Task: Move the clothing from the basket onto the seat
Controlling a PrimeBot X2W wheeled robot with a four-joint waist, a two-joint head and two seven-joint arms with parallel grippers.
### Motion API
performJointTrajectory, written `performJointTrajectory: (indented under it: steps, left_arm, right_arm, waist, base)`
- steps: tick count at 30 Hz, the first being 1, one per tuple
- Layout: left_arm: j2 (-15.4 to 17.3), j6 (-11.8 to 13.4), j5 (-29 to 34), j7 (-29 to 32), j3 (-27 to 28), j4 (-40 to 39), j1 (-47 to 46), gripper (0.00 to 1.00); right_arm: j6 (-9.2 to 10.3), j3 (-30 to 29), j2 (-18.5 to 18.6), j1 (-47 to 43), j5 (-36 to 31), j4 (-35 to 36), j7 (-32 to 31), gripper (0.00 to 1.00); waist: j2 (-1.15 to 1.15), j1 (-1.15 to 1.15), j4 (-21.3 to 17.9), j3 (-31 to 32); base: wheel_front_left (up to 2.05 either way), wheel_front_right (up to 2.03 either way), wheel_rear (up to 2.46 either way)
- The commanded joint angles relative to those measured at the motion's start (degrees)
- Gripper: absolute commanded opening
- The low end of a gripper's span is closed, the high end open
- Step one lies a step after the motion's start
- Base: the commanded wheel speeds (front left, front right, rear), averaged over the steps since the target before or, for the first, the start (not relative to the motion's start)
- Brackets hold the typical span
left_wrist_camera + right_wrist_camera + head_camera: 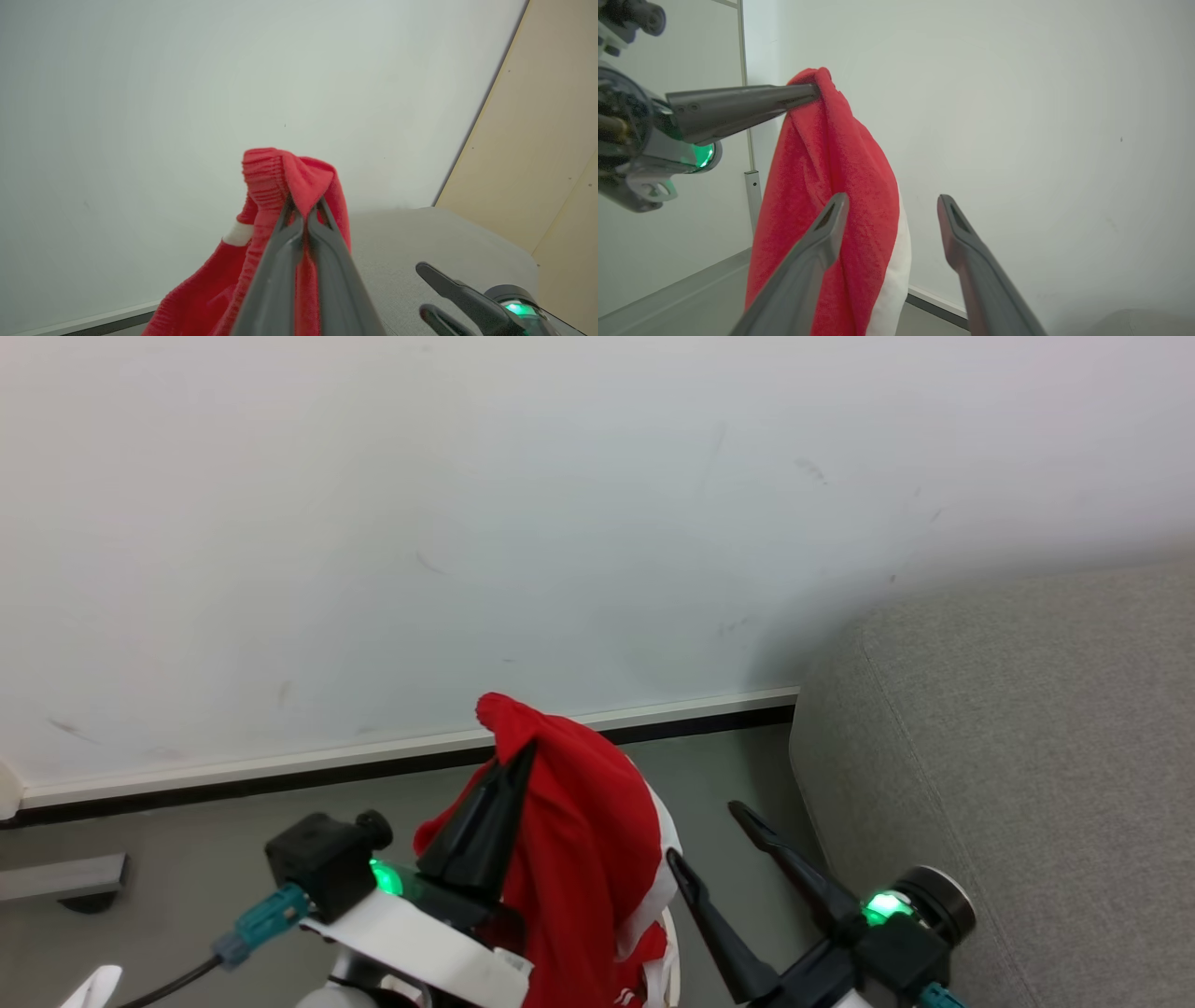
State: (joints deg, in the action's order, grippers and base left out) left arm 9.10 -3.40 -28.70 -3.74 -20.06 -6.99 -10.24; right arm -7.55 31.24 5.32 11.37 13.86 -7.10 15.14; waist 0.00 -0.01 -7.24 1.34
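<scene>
1. The left gripper (303, 210) is pinching a ribbed fold of the red clothing (266, 177) between its closed fingers, holding it up in the air.
2. The clothing is hanging down from those fingertips in front of the pale wall (467, 523), showing a white panel along one edge.
3. The right gripper (702, 831) is standing just beside the hanging cloth, fingers spread apart and holding nothing.
4. The grey seat (1008, 756) is sitting on the robot's right, near the right gripper and apart from the cloth.
</scene>
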Motion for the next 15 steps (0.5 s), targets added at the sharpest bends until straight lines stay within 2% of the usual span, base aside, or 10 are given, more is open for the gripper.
performJointTrajectory:
  steps: [1, 9, 15]
  left_arm:
    - [0.0, 0.1, -0.3, 0.4, -0.3, -0.9, 0.6, 0.0]
    - [-0.9, -0.9, -0.6, 2.7, -4.3, -2.1, 0.6, 0.0]
    - [-1.9, -1.5, -0.9, 3.8, -7.7, -2.1, 1.0, 0.0]
  right_arm:
    - [0.12, 1.5, 0.7, 1.6, 0.8, 0.0, 0.0, 1.0]
    - [0.12, 9.7, 2.2, 8.5, 2.4, -4.4, 0.0, 1.0]
    - [0.12, 11.8, 0.4, 11.2, 1.2, -11.0, 0.0, 1.0]
  waist:
    - [0.0, 0.01, -0.1, 0.0]
    - [0.0, 0.01, 0.2, 0.2]
    - [0.0, 0.01, 1.1, 0.4]
  base:
    - [0.0, 0.0, 0.0]
    - [0.0, 0.0, 0.0]
    - [0.0, 0.0, 0.0]
